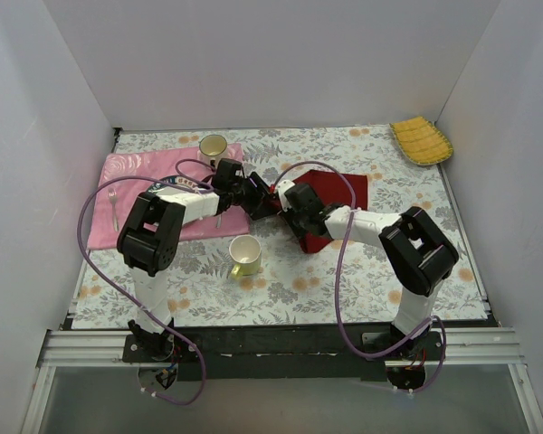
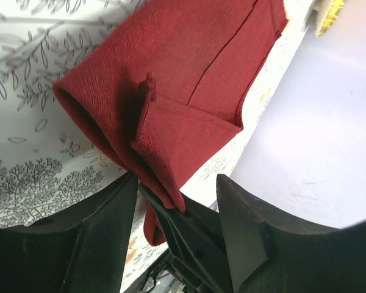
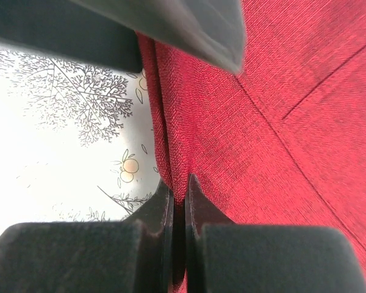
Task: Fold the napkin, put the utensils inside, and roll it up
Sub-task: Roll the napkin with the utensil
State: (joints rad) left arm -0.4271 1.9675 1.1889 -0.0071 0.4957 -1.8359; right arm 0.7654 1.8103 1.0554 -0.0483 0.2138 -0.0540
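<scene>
The maroon napkin [image 1: 344, 188] lies on the flowered tablecloth, its left part lifted and doubled over. Both grippers meet at that left corner. My right gripper [image 1: 284, 206] [image 3: 178, 190] is shut on the napkin's folded edge [image 3: 171, 152]. My left gripper [image 1: 268, 204] [image 2: 177, 204] is open; its fingers [image 2: 100, 235] stand wide on either side of the hanging napkin fold [image 2: 171, 140] and of the right gripper's fingers. One of the utensils, a silver fork [image 1: 114, 208], lies far left on the pink cloth.
A pink patterned cloth [image 1: 131, 181] lies under the left arm. One cup [image 1: 214, 146] stands at its back edge and a second cup [image 1: 245, 255] sits near the front centre. A yellow ribbed cloth [image 1: 421, 140] lies in the back right corner. White walls enclose the table.
</scene>
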